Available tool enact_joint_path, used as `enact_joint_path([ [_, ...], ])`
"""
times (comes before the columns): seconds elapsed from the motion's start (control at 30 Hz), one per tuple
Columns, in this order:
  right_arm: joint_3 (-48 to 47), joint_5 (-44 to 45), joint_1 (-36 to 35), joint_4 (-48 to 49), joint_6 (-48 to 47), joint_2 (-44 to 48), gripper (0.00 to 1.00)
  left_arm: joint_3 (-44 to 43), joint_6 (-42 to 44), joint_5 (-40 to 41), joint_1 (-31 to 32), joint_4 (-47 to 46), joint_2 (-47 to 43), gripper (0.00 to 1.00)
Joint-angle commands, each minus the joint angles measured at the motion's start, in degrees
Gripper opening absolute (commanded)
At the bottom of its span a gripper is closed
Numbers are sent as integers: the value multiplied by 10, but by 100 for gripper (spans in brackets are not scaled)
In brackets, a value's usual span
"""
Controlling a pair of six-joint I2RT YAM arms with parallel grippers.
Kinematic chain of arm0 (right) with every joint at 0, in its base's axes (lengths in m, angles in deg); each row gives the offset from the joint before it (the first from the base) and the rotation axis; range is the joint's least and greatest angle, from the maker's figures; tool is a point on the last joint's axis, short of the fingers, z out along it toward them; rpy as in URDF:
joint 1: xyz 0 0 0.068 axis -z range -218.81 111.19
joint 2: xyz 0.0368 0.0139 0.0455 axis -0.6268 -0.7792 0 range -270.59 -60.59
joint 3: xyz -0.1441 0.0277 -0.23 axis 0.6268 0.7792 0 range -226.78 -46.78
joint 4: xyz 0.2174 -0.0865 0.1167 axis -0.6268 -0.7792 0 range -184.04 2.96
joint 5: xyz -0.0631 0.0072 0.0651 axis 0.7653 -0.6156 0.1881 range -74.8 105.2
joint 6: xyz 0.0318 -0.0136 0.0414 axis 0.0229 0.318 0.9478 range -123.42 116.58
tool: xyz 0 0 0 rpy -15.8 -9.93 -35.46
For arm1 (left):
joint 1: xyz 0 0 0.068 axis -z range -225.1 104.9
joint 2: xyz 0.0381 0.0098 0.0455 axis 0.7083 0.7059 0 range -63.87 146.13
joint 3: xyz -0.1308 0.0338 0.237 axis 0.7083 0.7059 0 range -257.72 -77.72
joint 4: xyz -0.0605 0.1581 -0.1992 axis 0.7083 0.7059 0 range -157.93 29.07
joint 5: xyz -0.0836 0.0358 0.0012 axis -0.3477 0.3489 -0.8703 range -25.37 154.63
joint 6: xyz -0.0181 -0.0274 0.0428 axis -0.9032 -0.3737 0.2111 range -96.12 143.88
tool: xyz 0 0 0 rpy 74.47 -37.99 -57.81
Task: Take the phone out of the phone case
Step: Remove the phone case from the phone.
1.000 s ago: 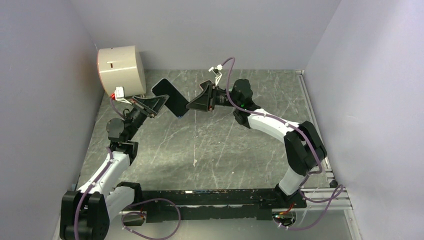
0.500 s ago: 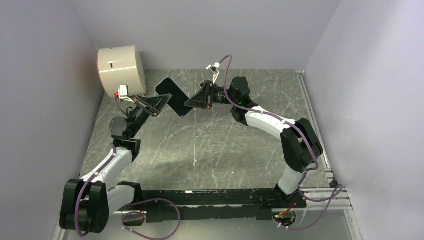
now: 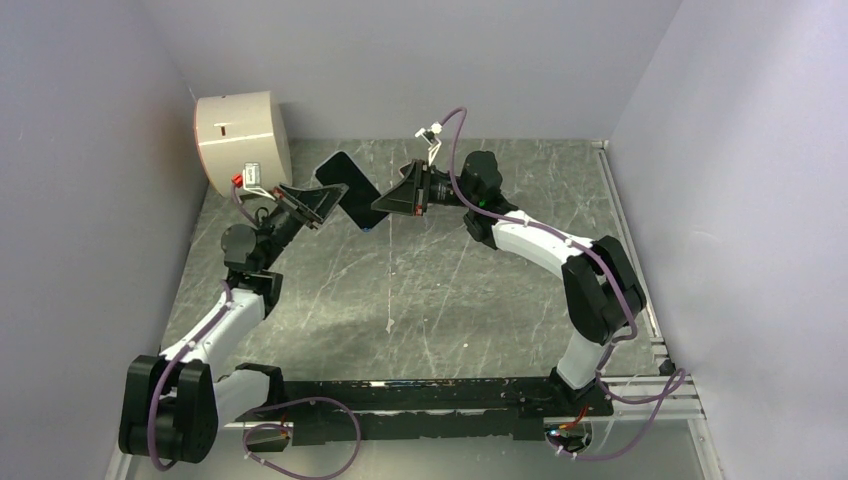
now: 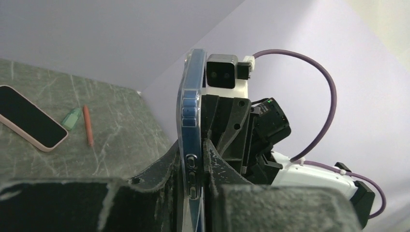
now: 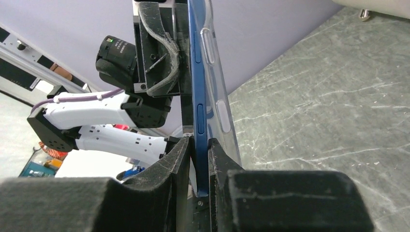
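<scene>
A blue phone (image 3: 343,186) in a clear phone case hangs in the air at the back of the table, held between both arms. My left gripper (image 3: 322,203) is shut on its left end. In the left wrist view the cased edge (image 4: 189,106) stands upright between the left gripper (image 4: 194,145) fingers. My right gripper (image 3: 381,208) holds the other end. In the right wrist view its jaws (image 5: 198,142) press on the bare blue phone (image 5: 198,87). There the clear case (image 5: 218,108) bends away on the right, outside the finger.
A white cylindrical container (image 3: 243,135) stands at the back left, close to the left arm. The left wrist view shows a pink-cased phone (image 4: 31,123), a small green object (image 4: 71,118) and an orange pencil (image 4: 87,125) lying on a stone-patterned surface. Walls close in three sides.
The right jaws have narrowed onto the phone's end. Both grippers and the phone have hardly moved.
</scene>
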Motion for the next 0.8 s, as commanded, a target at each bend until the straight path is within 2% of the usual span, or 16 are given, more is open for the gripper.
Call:
enact_joint_path([
  [0.0, -16, 5, -13, 42, 7, 44, 0, -14, 63, -15, 19, 33, 11, 24],
  [0.2, -10, 17, -3, 19, -2, 65, 0, -11, 93, 4, 19, 59, -5, 50],
  [0.37, -7, 35, 6, -3, -8, 74, 0, -10, 128, 24, 19, 97, -33, 64],
  [0.57, 8, 53, 26, 10, 21, 79, 0, -4, 160, 34, 18, 106, -49, 71],
  [0.77, 22, 68, 42, 13, 32, 91, 0, 14, 151, 26, 19, 45, -32, 69],
])
